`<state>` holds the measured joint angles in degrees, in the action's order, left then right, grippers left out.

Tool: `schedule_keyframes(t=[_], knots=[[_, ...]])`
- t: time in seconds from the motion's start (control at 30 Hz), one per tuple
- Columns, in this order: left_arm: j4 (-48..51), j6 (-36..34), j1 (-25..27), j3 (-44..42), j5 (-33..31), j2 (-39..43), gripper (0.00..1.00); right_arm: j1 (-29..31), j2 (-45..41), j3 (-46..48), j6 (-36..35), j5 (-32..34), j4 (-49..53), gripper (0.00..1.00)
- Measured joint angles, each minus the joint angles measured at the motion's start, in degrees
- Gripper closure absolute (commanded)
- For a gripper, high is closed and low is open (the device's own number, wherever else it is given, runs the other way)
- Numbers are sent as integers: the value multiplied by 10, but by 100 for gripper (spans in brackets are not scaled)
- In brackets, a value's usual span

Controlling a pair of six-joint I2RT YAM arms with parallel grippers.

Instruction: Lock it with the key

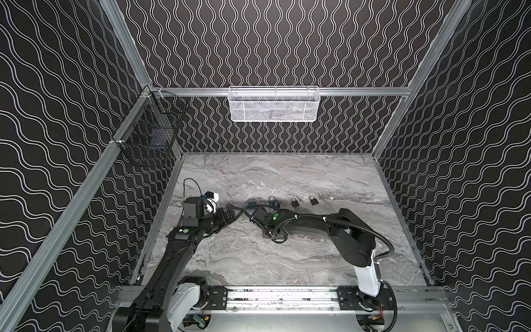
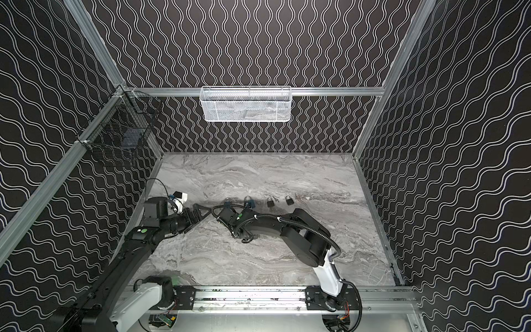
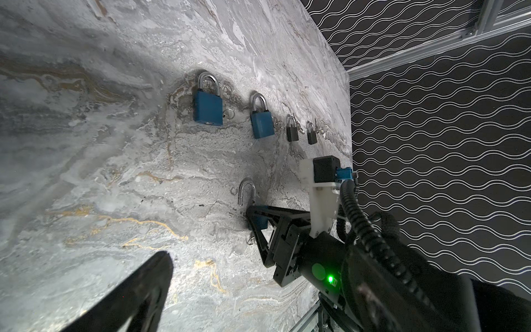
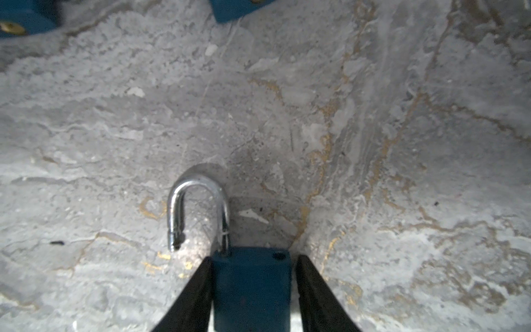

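A blue padlock [image 4: 251, 284] lies flat on the marble table with its chrome shackle [image 4: 198, 186] swung open. My right gripper [image 4: 254, 258] straddles its body: one finger touches a side, and a thin gap shows at the other finger. In the left wrist view the same padlock [image 3: 261, 222] sits between those fingers, and a small key ring [image 3: 251, 240] pokes out at its base; the key itself is hidden. In both top views the right arm covers this padlock. My left gripper [image 1: 234, 214] hovers open and empty to the left of it.
Behind the right gripper two blue padlocks [image 3: 208, 107] [image 3: 262, 125] and two small black ones [image 3: 292, 133] [image 3: 312, 136] lie in a row, shackles closed, keys beside them. A white mesh basket [image 1: 273, 103] hangs on the back wall, a black wire basket [image 1: 149, 135] on the left wall.
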<state>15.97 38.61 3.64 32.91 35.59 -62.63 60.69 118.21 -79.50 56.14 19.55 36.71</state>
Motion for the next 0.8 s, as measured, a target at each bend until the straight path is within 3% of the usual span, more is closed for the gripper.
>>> schedule_keyframes(t=[0.3, 0.43, 0.8], knots=[[-12, 0, 0, -7, 17, -13, 1, 0, -28, 41, -22, -6, -47, 86], [-28, 0, 0, -15, 39, -24, 1, -2, -69, 96, -89, -28, -111, 87], [-122, 20, 44, -38, 72, -102, 5, -38, -154, 137, -234, -160, -146, 91]])
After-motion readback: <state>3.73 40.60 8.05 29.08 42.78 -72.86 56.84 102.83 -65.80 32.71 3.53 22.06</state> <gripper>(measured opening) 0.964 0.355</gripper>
